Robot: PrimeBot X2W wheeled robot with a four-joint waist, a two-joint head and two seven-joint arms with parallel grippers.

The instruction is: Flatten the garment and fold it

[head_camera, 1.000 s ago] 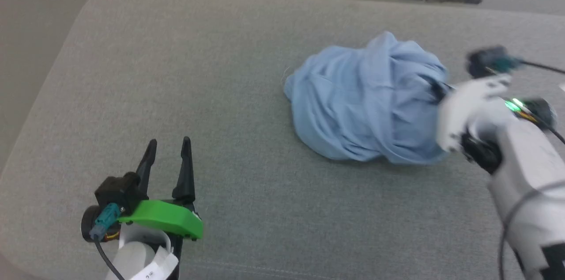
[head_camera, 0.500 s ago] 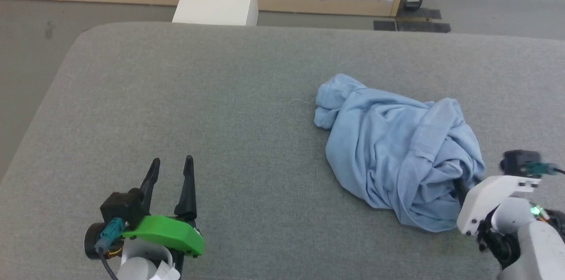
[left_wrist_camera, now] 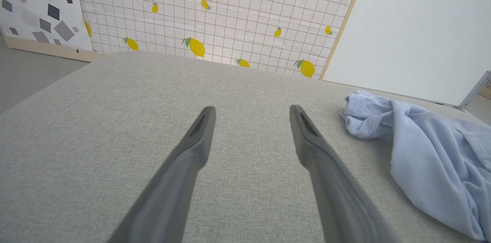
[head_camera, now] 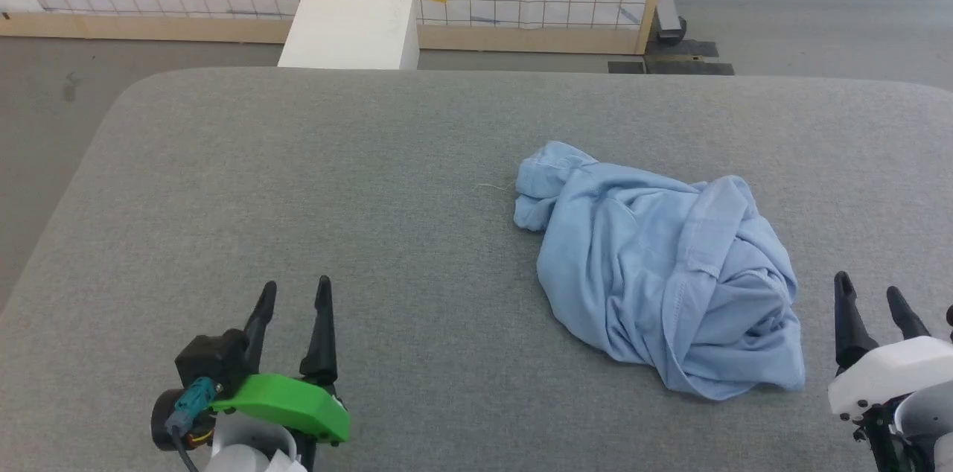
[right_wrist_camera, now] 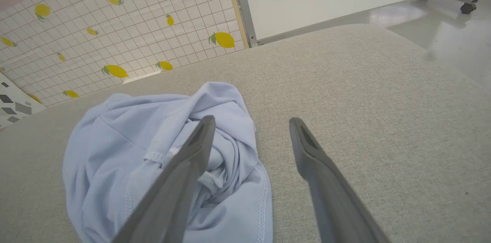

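Garment: the light blue shirt [head_camera: 663,286] lies in a crumpled heap on the right half of the grey cloth-covered desk [head_camera: 298,159], about midway between its far and near edges. It is bunched and twisted over itself.
Garment detail: stitched hems show among the folds in the right wrist view [right_wrist_camera: 134,139]. No collar, sleeve outline or logo can be picked out.
Left end effector: released, fingers spread and holding nothing [head_camera: 295,284]. It hovers near the desk's near edge on the left half, well apart from the shirt. From its wrist view [left_wrist_camera: 252,109], bare desk lies between the fingers and the shirt [left_wrist_camera: 422,147] sits off to one side.
Right end effector: released, fingers apart and empty [head_camera: 866,284]. It is by the near right corner, just beside the heap's right side, with a strip of desk between them in the head view. In its wrist view [right_wrist_camera: 252,119] one finger crosses in front of the cloth; I cannot tell contact from that view.
Done so far: nothing that shows. No part is spread flat and no fold is made.
Left to do: by my reading, all of it. Find an edge or corner of the shirt, pull it open and smooth it flat, then fold.
Stage: the very start of flattening, with both arms free.
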